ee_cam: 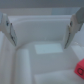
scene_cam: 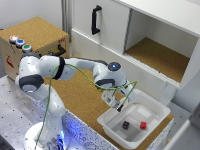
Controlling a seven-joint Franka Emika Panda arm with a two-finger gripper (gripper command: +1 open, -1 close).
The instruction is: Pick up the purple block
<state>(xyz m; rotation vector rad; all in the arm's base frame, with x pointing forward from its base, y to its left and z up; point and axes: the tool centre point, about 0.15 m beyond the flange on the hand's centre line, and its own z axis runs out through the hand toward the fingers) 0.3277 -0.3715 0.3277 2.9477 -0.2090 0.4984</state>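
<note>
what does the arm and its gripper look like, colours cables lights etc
The arm is glossy white with rounded segments and dark grey to black joint bands. A round blue light glows on the joint cap near the wrist. A thin green cable loops loosely along it. The gripper has two flat grey fingers.

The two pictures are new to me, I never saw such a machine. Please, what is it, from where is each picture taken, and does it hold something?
The white machine is a robot arm with a two-fingered gripper. The wide picture comes from a camera off the arm. The blurry close picture comes from a camera on the wrist, looking past the two fingers, which stand apart. Below the gripper sits a white tray on a cork-topped table. In the tray lie a tiny purple block and a red cube. The gripper holds nothing; the wrist view shows only the red cube.
</note>
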